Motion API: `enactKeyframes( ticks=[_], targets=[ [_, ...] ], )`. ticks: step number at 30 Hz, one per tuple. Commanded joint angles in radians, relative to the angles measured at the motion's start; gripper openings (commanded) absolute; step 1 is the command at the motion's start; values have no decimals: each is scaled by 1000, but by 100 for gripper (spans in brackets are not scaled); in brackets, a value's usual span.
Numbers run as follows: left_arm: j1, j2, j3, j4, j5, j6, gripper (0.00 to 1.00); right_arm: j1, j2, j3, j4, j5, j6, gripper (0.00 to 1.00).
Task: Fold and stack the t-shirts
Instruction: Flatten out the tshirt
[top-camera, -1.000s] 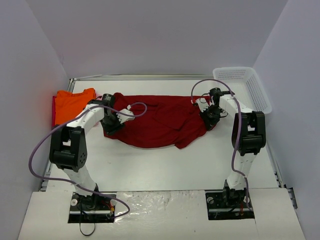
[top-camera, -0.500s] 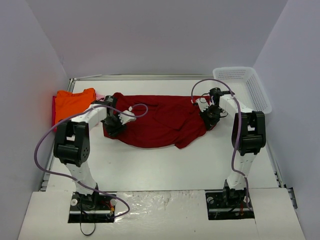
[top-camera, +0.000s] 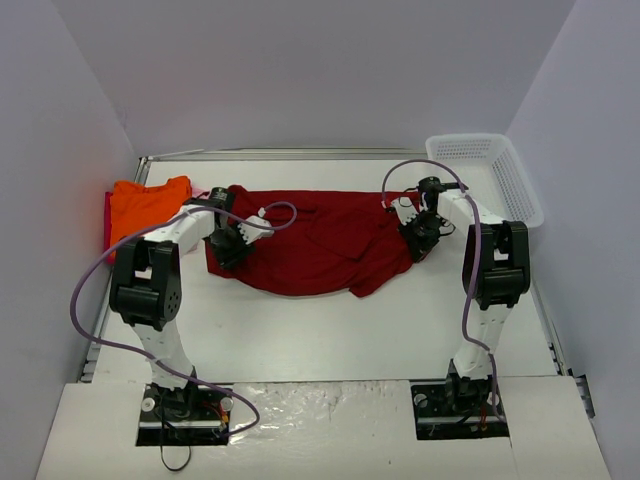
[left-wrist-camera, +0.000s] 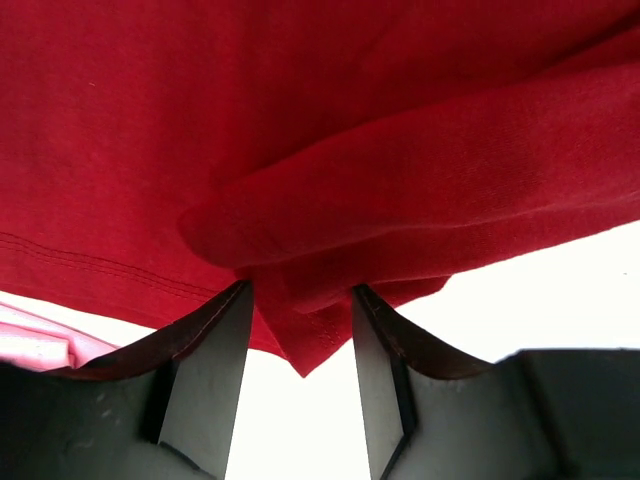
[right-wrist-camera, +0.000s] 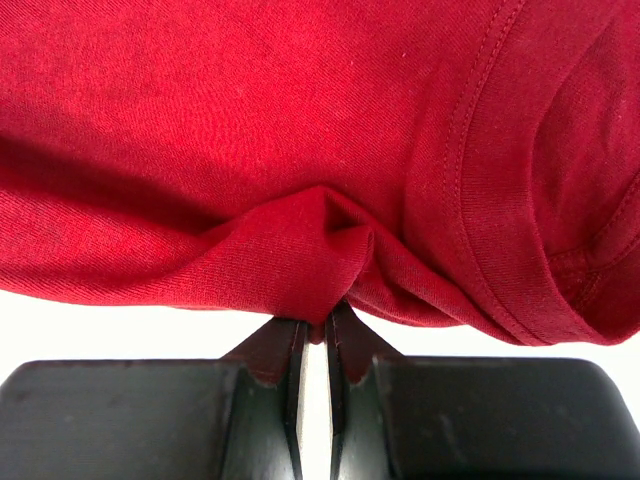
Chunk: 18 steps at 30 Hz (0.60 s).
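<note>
The right gripper (right-wrist-camera: 312, 335) is clenched on a pinch of the dark red t-shirt (top-camera: 320, 245), which lies spread across the middle of the table (top-camera: 330, 330). The left gripper (left-wrist-camera: 300, 335) stands with jaws apart around a fold at the other end (not pinching it, as far as I see). I judge that the first fold is being prepared, so the left jaws must close on the cloth before any lift; farther left lies the orange t-shirt (top-camera: 148, 205).

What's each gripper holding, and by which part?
Right gripper pinches a bunched edge fold of the dark red t-shirt. Left gripper is open around its corner, holding nothing.
</note>
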Motion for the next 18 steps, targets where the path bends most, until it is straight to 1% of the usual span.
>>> enactKeyframes(
  ticks=[1,9,11,12,15,17,18],
  targets=[
    [2,-5,55,-21,30,-5,42,-9,7,-8,-32,5,4,0],
    [-5,-2,49,-30,44,-11,39,-7,4,-12,-29,8,1,0],
    [-7,1,42,-30,44,-13,36,-7,7,-14,-29,8,1,0],
    [-7,1,41,-32,48,-13,31,-7,7,-15,-29,10,1,0],
    [-7,4,42,-38,55,-11,22,-7,7,-15,-29,10,2,0],
    [-7,4,44,-47,56,-11,19,-7,8,-17,-28,14,1,0],
    [-8,4,45,-53,58,-8,13,-7,8,-17,-28,13,1,0]
  ],
)
